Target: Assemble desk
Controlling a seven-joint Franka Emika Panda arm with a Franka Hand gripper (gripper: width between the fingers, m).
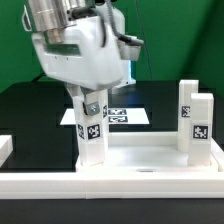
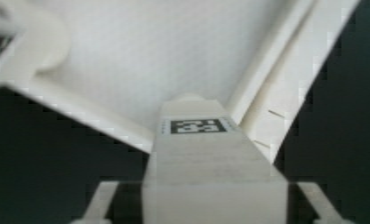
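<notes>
Leg, white, tagged, standing upright, jaws clenching its upper end, foot meeting the near corner of the white rimmed panel. Two more tagged legs standing at the exterior view's right. Marker board lying behind on black desk.

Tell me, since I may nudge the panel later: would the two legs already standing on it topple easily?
Probably not easily. The two standing legs look upright at the desk panel's near and far corners on the exterior view's right, likely seated in sockets, though that joint isn't visible. Their tall, narrow shape would tip if loose. The leg under the gripper looks rigid, square-edged plastic, unlikely to roll.
</notes>
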